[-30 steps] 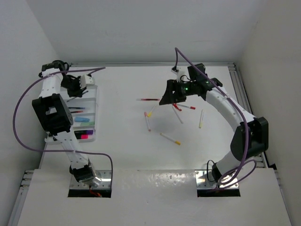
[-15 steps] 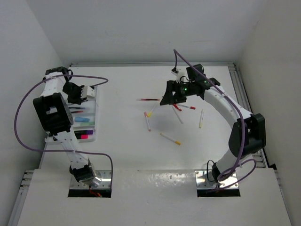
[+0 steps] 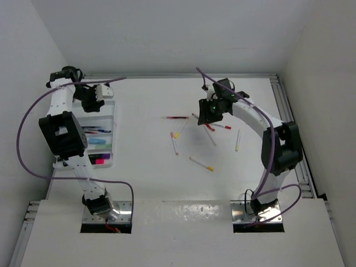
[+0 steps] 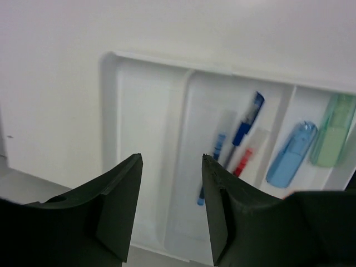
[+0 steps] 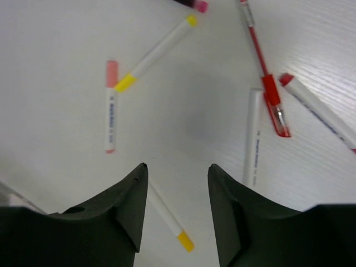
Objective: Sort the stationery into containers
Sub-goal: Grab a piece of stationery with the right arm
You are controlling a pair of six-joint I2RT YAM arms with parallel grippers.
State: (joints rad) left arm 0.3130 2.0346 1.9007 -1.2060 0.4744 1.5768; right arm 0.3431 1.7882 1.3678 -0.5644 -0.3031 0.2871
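White plastic, the tray lies right below my left pincer, whose jaws stand apart with nothing between them. Through the gap I see the long compartment at its edge, bare. The next compartment holds a blue pen beside a shorter blue one and a red-tipped one. One compartment further lie a blue highlighter and a green highlighter, side by side. From above, the tray sits at the left edge of the tabletop, and my left pincer hangs over its far end.

My right pincer is open too and empty. It hovers over a bare patch of tabletop in the middle of the loose pens. Around it lie a pink-capped pen and a yellow-capped pen slanting away from it. There is also a red pen, with a plain white pen just beside its clip end, and a yellow-tipped pen that runs out from behind one of my fingers. All lie flat, well apart from the tray.
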